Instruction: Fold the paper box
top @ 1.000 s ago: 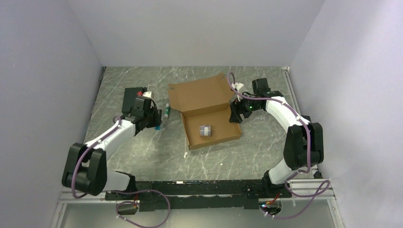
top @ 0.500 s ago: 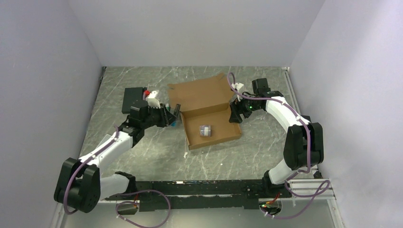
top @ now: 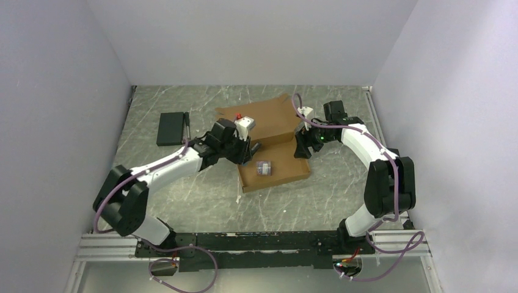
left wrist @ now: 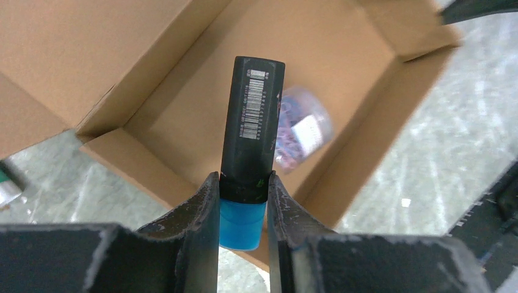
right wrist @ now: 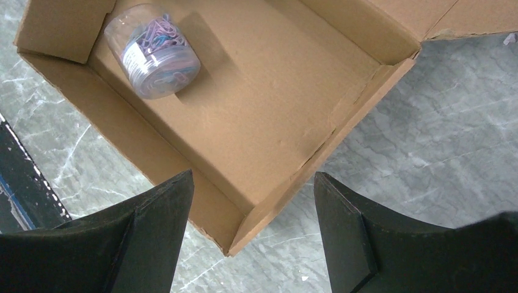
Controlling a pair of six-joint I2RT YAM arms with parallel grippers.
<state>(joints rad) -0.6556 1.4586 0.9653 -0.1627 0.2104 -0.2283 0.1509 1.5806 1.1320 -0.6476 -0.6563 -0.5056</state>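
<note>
Operator: Marbled grey table, arm bases at its near edge. Where does the paper box lie?

Checker: Centre of the table, slightly right. Its shallow tray is the nearer part, with the long axis running left to right at a slight skew. The lid is hinged along the far wall and leans away. A clear jar of coloured clips lies on its side in the tray.

Operator: State of the left gripper?

Checker: Its fingers pinch a black tube just above the blue cap. It hovers over the tray's left end, with the tube pointing across the tray floor toward the far wall.

Operator: State of the right gripper?

Checker: Fingers spread wide, holding nothing. It sits at the tray's right end. A corner of the tray wall lies between the fingers, apart from both.

Operator: Which arm takes the fold?

Checker: Judgement: the right arm, which is free and equally close. The left is occupied until the tube is set down, probably in the tray. The lid must swing from far to near, so the reach lies beyond the fingers.

Operator: Beyond the box?

Checker: A flat black case at far left, well apart, then plain pale walls on three sides.
</note>
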